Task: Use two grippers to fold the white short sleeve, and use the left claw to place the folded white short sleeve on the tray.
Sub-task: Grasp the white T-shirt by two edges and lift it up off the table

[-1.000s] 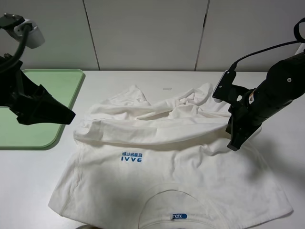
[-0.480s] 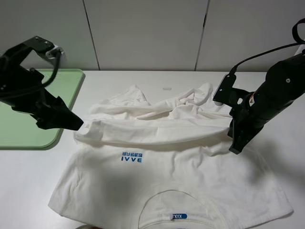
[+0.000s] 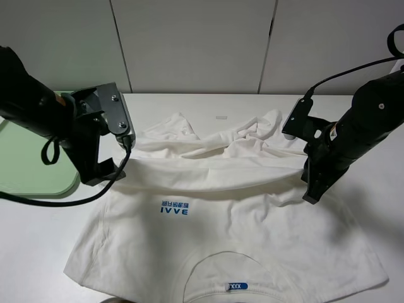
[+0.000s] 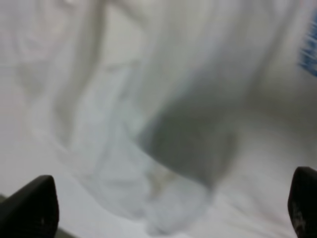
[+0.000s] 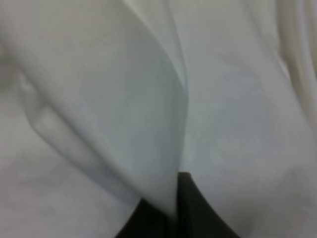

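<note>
- The shirt (image 3: 221,221) lies spread on the worktop (image 3: 387,146) with its collar toward the camera. Its far part is gathered into a long, rumpled fold across the middle. The tray (image 3: 25,177) is just beside it on the left, partly hidden under the left arm.
- The step in hand, as I judge it, is for the left hand (image 3: 115,169) to take the left end of the fold.
- To do this well, its fingers should go down around the whole thickness of the cloth (not only the top layer). They should close at the same height as the other hand, so the fold line lifts straight.
- The left hand is spread wide and points down at that end. The wrist view is blurred, so I cannot tell if it touches the cloth.
- The right hand (image 3: 310,192) is pressed together and pinches the right end of the fold, with its arm leaning steeply down.
</note>
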